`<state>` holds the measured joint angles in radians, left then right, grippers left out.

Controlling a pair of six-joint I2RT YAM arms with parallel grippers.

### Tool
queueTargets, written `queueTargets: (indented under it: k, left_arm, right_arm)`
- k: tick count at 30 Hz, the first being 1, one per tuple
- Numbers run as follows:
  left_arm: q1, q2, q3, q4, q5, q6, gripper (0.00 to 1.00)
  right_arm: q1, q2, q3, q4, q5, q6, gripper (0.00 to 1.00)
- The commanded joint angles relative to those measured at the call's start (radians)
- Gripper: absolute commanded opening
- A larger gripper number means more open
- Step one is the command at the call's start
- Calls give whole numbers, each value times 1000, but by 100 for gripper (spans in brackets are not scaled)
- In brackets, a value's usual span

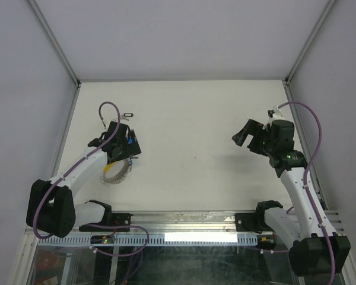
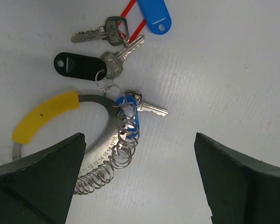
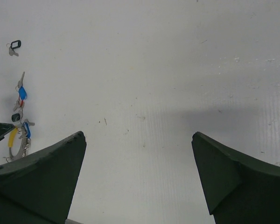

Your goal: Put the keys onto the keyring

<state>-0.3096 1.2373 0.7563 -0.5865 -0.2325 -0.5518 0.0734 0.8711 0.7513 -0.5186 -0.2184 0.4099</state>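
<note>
Two grippers are seen from the top camera above a white table (image 1: 196,119). The left gripper (image 1: 126,146) is lowered at the table's left side with its jaws spread wide. The keyring (image 1: 116,172) lies just beside it, toward its arm's base, and is partly hidden beneath it. A lone key (image 1: 127,114) with a black tag is seen beyond the gripper, on the far side. The right gripper (image 1: 252,138) is held well apart from all of these, jaws likewise apart, nothing between them.

In the left wrist view, the fingers (image 2: 42,182) are seen in the lower corners, wide apart and closed on nothing. The keyring lies flat ahead of them, nearer the left-hand finger, which covers part of its lower curve. Its yellow arc (image 2: 45,115) is turned to that side, and its silvery band carries a row of small wire loops. One blue-tagged key (image 2: 151,109) is hung among those loops, straight ahead of the gap. Farther ahead, more keys (image 2: 113,58) are gathered with a black tag (image 2: 79,66), a blue tag (image 2: 154,16) and a red strap (image 2: 130,18). Whether the black-tagged one is threaded on the band cannot be told.

In the right wrist view, only bare table is framed between the spread fingers. The keyring and keys are seen small, far off to the left-hand side.
</note>
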Motion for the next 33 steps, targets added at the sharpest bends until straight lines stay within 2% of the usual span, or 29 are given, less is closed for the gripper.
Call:
queueTargets:
  k: [1, 8, 21, 29, 33]
  left_arm:
    - [-12, -12, -31, 17, 8, -38, 99]
    - [-14, -19, -105, 28, -30, -96, 99]
    - [-29, 17, -133, 102, 5, -54, 99]
    - [-110, 42, -151, 129, 9, -82, 99]
    - [-185, 42, -146, 138, 6, -116, 99]
  right_arm:
    - [-9, -1, 17, 65, -74, 18, 99]
    - [-8, 12, 8, 92, -112, 24, 99]
    - [-8, -15, -20, 97, -143, 32, 99]
    - [-9, -26, -18, 82, -149, 26, 99]
    - [-8, -34, -14, 73, -151, 22, 99]
